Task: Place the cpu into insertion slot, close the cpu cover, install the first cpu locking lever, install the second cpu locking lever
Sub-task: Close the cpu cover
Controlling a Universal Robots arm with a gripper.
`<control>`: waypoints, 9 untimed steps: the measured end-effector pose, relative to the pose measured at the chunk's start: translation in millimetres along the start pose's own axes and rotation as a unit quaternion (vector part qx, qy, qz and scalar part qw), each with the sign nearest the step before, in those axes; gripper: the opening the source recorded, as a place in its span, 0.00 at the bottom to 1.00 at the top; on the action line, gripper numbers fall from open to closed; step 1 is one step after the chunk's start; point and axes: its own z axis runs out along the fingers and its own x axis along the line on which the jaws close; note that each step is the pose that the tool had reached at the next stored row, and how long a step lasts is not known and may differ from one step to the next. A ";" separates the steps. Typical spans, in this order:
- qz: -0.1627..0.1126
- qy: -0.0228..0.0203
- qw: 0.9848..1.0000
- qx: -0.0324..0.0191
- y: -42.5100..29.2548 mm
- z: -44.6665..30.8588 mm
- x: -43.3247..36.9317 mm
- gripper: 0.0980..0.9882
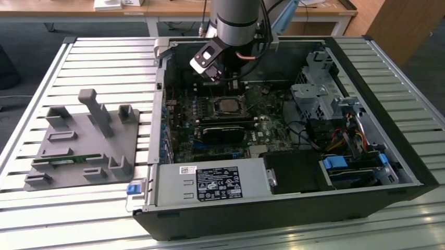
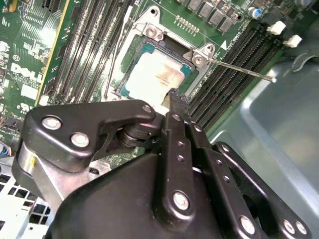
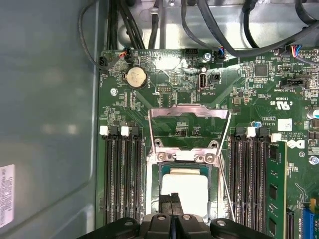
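Note:
The cpu (image 3: 184,186) lies flat in the insertion slot (image 3: 152,199), its grey face showing inside the silvery rim, and it also appears in the second wrist view (image 2: 149,74). The cpu cover (image 3: 189,111) stands raised from its hinge at one side of the socket, with bare board visible through its window. A thin locking lever (image 2: 244,71) sticks out unlatched beside the socket. My gripper (image 3: 172,200) is shut with nothing between its fingers. Its tips (image 2: 175,95) hover at the cpu's edge. In the exterior view the gripper (image 1: 214,77) hangs just behind the socket (image 1: 226,105).
Long memory slots (image 3: 122,179) flank the socket on both sides, and a green module (image 3: 275,189) sits in one. Cables (image 3: 219,30) hang near the case wall. Outside the open case (image 1: 292,208), a grey fixture (image 1: 83,140) lies on the slatted table at the exterior view's left.

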 end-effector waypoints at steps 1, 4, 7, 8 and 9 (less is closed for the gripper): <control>0.000 0.001 1.000 0.000 0.0 -1.8 0.2 0.01; 0.000 0.002 1.000 0.001 0.2 -8.2 0.8 0.01; 0.000 0.003 1.000 0.002 0.4 -15.1 1.5 0.01; 0.000 0.003 1.000 0.002 0.4 -17.7 1.8 0.01; 0.000 0.004 1.000 0.002 0.5 -20.3 2.1 0.01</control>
